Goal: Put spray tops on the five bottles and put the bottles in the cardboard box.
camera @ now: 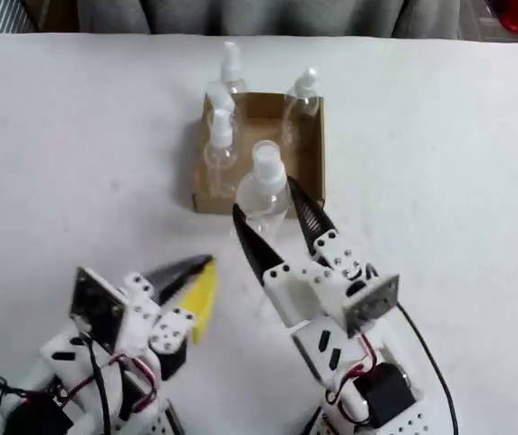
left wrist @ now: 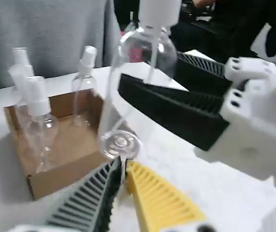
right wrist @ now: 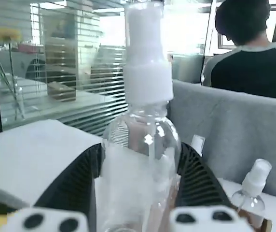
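Observation:
My right gripper (camera: 263, 198) is shut on a clear bottle (camera: 264, 186) that carries a white spray top (right wrist: 146, 63). The bottle hangs above the near edge of the cardboard box (camera: 315, 172), with its round base (left wrist: 120, 144) in the air. Black fingers (right wrist: 80, 179) press on both sides of the bottle's body (right wrist: 143, 145). Several more capped bottles stand upright in the box, among them ones at the back (camera: 304, 98) and at the left (camera: 220, 149). My left gripper (camera: 203, 270), one finger black and one yellow, is shut on nothing, low over the table to the left of the held bottle.
The white table (camera: 440, 163) has open room to the left and right of the box. The box interior (left wrist: 75, 140) shows bare cardboard floor on its near right side. A grey fabric backdrop (left wrist: 56, 29) runs behind the table.

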You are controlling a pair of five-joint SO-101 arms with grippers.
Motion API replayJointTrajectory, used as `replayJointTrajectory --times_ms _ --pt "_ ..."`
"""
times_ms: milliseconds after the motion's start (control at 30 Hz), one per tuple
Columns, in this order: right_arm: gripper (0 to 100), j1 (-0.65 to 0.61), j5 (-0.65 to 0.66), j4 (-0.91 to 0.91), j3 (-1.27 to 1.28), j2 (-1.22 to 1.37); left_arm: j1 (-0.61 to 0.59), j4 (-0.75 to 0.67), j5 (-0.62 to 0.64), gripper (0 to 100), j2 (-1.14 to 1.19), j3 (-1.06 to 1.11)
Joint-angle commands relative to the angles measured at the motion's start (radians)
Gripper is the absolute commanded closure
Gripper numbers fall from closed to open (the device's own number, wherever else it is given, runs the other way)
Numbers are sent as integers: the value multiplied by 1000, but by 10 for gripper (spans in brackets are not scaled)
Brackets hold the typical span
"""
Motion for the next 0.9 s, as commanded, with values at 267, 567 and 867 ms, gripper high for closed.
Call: replayJointTrajectory --times_ms 267,567,867 --pt "984 -2 -114 -90 -278 312 174 -302 -9 979 2 204" --pt "984 -94 -117 42 -319 341 15 -477 -2 980 2 307" --pt "984 -96 -117 242 -318 143 -54 -578 -2 980 2 388"
